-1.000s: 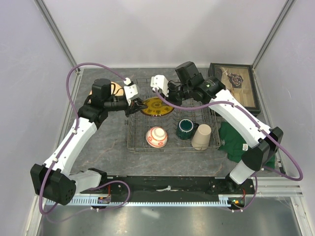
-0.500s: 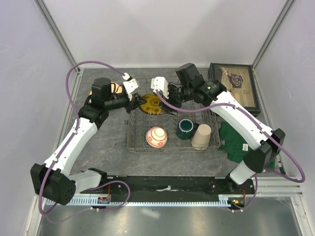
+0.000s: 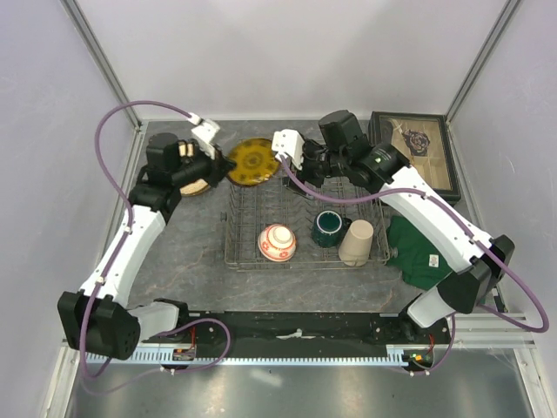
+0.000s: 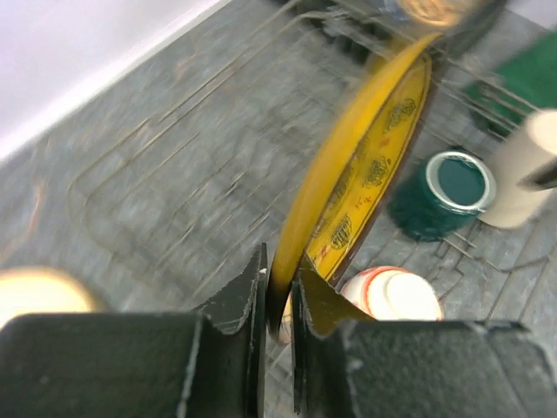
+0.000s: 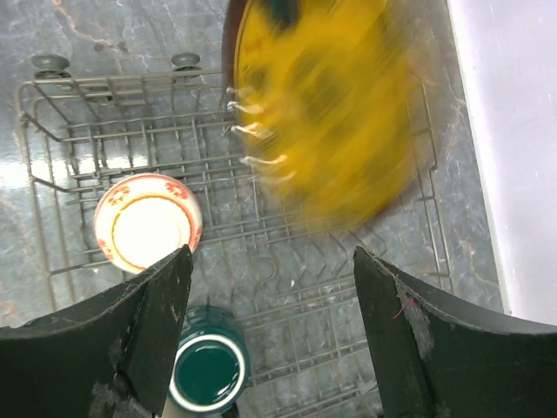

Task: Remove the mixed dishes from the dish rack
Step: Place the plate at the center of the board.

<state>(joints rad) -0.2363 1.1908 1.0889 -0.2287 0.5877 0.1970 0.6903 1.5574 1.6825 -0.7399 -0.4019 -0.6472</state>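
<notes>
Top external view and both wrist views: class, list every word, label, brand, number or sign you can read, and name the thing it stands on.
No readable text in any view.
Gold-brown patterned plate: dark motifs on its face, too blurred to tell if they are writing.
Dark glass-lidded box: design on the lid, too small to read.

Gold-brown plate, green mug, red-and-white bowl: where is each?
gold-brown plate (image 3: 253, 162), top view, centre of its face.
green mug (image 3: 328, 228), top view, its dark inside.
red-and-white bowl (image 5: 146, 223), right wrist view, its pale inside.
</notes>
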